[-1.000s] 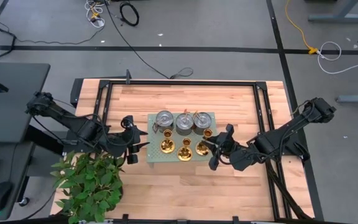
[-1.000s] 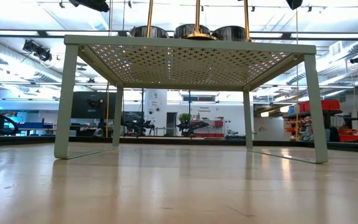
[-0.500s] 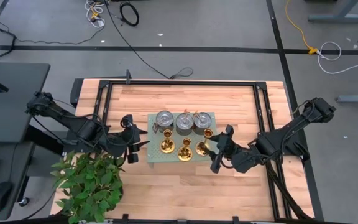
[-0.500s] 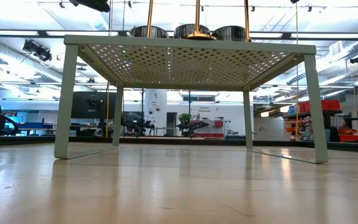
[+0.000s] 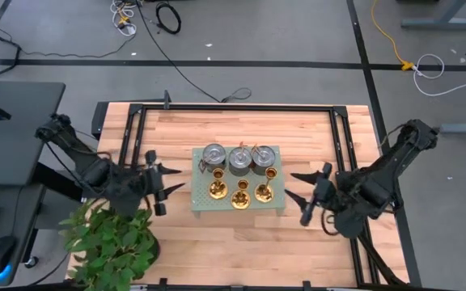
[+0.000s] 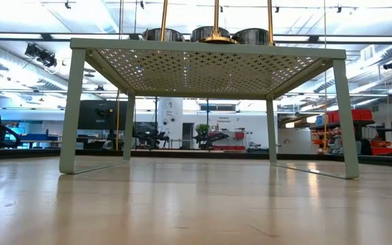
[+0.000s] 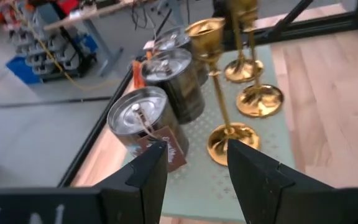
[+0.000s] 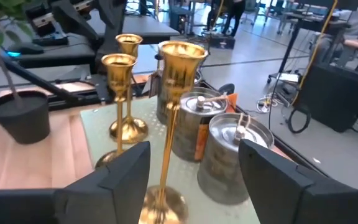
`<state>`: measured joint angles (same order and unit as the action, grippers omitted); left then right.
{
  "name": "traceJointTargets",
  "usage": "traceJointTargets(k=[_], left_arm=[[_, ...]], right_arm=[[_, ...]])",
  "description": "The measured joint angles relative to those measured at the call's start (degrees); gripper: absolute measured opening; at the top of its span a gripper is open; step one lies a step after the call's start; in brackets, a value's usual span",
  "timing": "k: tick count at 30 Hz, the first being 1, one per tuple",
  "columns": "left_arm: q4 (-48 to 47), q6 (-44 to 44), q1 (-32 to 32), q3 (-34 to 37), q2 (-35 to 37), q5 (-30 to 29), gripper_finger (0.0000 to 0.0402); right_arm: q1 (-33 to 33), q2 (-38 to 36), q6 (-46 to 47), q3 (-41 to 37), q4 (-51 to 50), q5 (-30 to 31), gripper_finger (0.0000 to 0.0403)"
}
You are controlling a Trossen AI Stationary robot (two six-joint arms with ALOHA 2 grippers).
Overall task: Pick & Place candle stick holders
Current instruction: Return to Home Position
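Note:
Three gold candle stick holders with tall thin stems (image 5: 216, 189) (image 5: 240, 195) (image 5: 264, 191) stand on their round bases along the near edge of a pale green perforated stand (image 5: 201, 204). My left gripper (image 5: 176, 180) is open and empty, left of the stand. In its wrist view (image 7: 194, 168) the nearest holder (image 7: 219, 93) is ahead of the fingers. My right gripper (image 5: 292, 187) is open and empty, right of the stand. Its wrist view (image 8: 194, 171) shows the nearest holder (image 8: 176, 112) ahead. The low view shows the stems (image 6: 216, 13) above the stand top.
Three metal cans (image 5: 213, 155) (image 5: 239, 158) (image 5: 263, 154) stand on the stand behind the holders. A potted plant (image 5: 112, 242) sits at the table's near left corner, under the left arm. Black frame rails (image 5: 233, 107) run along the table's far, left and right sides.
My right gripper has drawn back from the stand's right side toward the table's right edge. My left gripper has drawn back a little toward the table's left edge. The holders and cans have stayed where they were.

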<state>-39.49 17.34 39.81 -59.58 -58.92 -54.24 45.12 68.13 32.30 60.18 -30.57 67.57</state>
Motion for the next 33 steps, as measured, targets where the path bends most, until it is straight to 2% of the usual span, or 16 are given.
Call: traceJointTargets(k=[6,8,13,16,21,24,27,31,33], left_arm=[[-2.29,0.32,6.12,0.12,0.12,-6.41,0.017],[1.29,0.23,6.48,2.34,0.68,-9.68,0.017],[10.27,2.71,6.4,16.68,6.46,-9.57,0.0169],[17.66,3.61,7.06,25.85,11.8,-7.04,0.0169],[36.41,-8.01,6.88,36.89,21.65,-5.86,0.0169],[45.04,-15.02,5.89,41.86,27.98,-2.0,0.0169],[52.05,-19.73,3.95,44.98,32.76,2.83,0.0169],[56.94,-25.51,1.18,45.92,34.3,12.9,0.0169],[56.26,-27.09,-0.85,45.95,34.24,10.8,0.0169]], right_arm=[[5.3,-0.7,9.21,0.0,-10.27,4.51,0.0245],[6.13,-0.78,11.43,-0.61,-10.69,5.89,0.0245],[10.22,-1.59,14.78,-8.67,-4.27,6.36,0.0245],[12.27,-3.78,16.37,-14.5,0.85,6.35,0.0245],[12.7,-12.62,15.27,-22.37,6.91,7.47,0.0244],[12.68,-18.91,8.87,-27.16,14.29,6.3,0.024],[12.34,-24.47,-2.66,-31.68,26.66,5.07,0.0231],[10.55,-28.6,-21.04,-38.17,46.86,-4.0,0.0218],[9.22,-30.16,-27.22,-41.92,53.43,-5.24,0.0212]])
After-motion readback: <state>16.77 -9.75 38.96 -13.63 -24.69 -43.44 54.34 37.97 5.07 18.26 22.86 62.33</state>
